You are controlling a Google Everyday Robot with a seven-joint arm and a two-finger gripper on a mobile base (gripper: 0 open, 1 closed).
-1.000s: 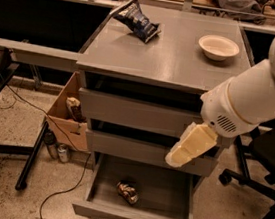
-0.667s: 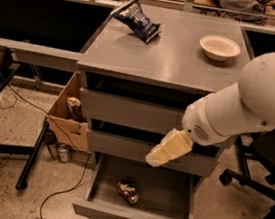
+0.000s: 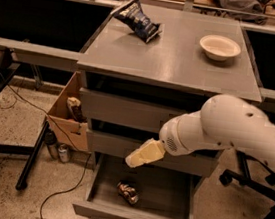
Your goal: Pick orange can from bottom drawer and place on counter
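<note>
The orange can [image 3: 127, 192] lies on its side in the open bottom drawer [image 3: 138, 217], left of the tray's middle. The counter [image 3: 175, 51] is the broad grey slab above the drawers. My white arm reaches in from the right. Its cream-coloured gripper [image 3: 139, 157] hangs in front of the middle drawer front, above the can and slightly to its right, apart from it.
A white bowl [image 3: 219, 46] sits at the counter's back right and a dark chip bag [image 3: 137, 20] at its back left. A cardboard box [image 3: 68, 115] and two cans [image 3: 57, 149] stand on the floor at left. An office chair base [image 3: 249, 217] is at right.
My arm has swung left and lower, bringing the gripper from the right side of the middle drawer front to nearer above the can. The can has not moved.
</note>
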